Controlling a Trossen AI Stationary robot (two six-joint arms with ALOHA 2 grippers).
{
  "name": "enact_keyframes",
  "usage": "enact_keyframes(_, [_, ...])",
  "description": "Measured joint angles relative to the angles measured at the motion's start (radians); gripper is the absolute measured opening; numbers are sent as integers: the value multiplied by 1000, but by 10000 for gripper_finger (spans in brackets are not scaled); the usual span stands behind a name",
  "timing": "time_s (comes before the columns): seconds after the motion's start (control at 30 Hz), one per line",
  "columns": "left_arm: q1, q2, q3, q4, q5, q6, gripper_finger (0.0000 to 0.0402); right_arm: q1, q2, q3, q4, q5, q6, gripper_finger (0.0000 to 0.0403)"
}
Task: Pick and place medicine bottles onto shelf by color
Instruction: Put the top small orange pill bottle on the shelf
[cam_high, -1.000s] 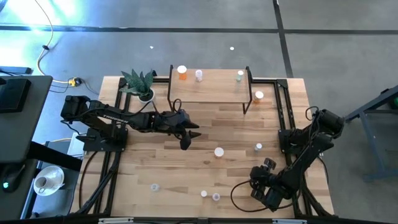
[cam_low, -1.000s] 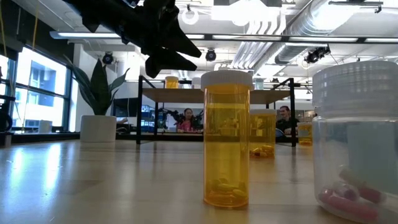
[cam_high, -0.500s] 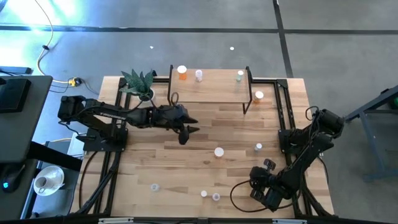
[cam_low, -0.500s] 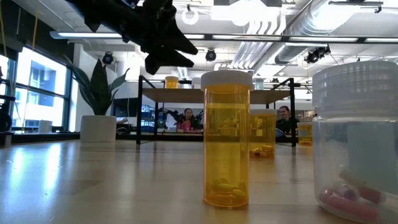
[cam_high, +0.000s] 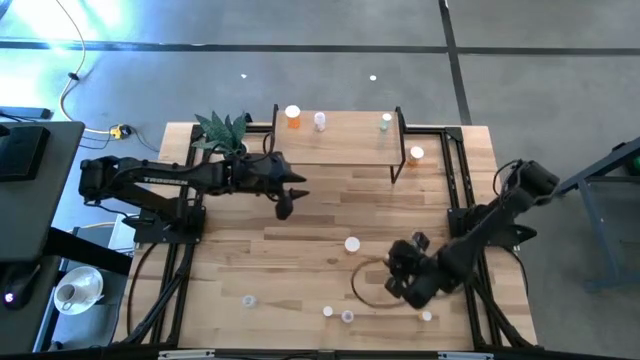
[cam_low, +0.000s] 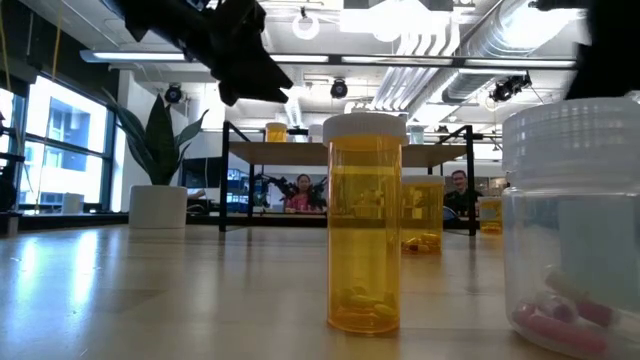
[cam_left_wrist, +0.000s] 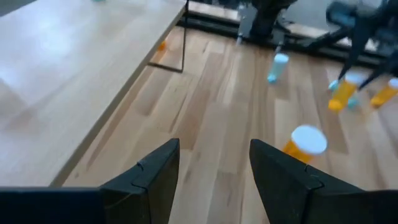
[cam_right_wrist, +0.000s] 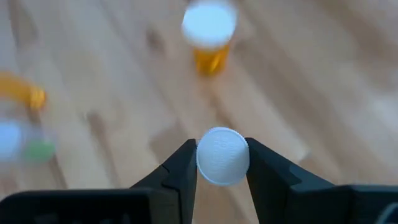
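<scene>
My right gripper (cam_high: 396, 268) is over the table's near right part, shut on a medicine bottle whose round white cap (cam_right_wrist: 222, 155) faces the wrist camera. Its body is hidden beneath the cap. Just beyond it an orange bottle (cam_high: 352, 243) stands on its base. My left gripper (cam_high: 285, 203) hangs open in front of the shelf's (cam_high: 340, 142) left end, with nothing between its fingers (cam_left_wrist: 155, 177). On the shelf stand an orange bottle (cam_high: 292, 116), a white one (cam_high: 320, 121) and a green one (cam_high: 386, 123). My right gripper pinches the bottle's white cap by its rim (cam_right_wrist: 200, 157), one finger on each side. The fingers slant down from the table's right side. The cap hides the body, so I cannot tell whether the base is off the table.
Small bottles stand along the near edge (cam_high: 248, 299) (cam_high: 337, 315) (cam_high: 427, 316). Another orange one (cam_high: 416, 154) is by the shelf's right legs. A potted plant (cam_high: 224, 133) is at the far left. A tall orange bottle (cam_low: 365, 225) and a clear one (cam_low: 575, 230) fill the low view's foreground.
My right gripper has swung from the near right corner toward the table's middle and risen a little; a small bottle now shows on the wood where it was. My left gripper has drawn back toward the far left, closer to the shelf's left legs, and risen slightly.
</scene>
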Motion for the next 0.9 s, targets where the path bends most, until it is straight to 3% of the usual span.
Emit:
enact_keyframes(0.37, [14, 1, 0, -34, 2, 71, 186, -400, -233, 0, 86, -8, -497, 104])
enact_keyframes(0.67, [13, 2, 0, -41, 1, 71, 186, -770, -347, 0, 296, -221, -929, 104])
enact_keyframes(0.77, [13, 2, 0, -43, 0, 53, 186, -886, -346, 28, 325, -300, -1019, 104])
enact_keyframes(0.9, [13, 2, 0, -48, 0, 44, 186, -1009, -317, 110, 315, -326, -1102, 104])
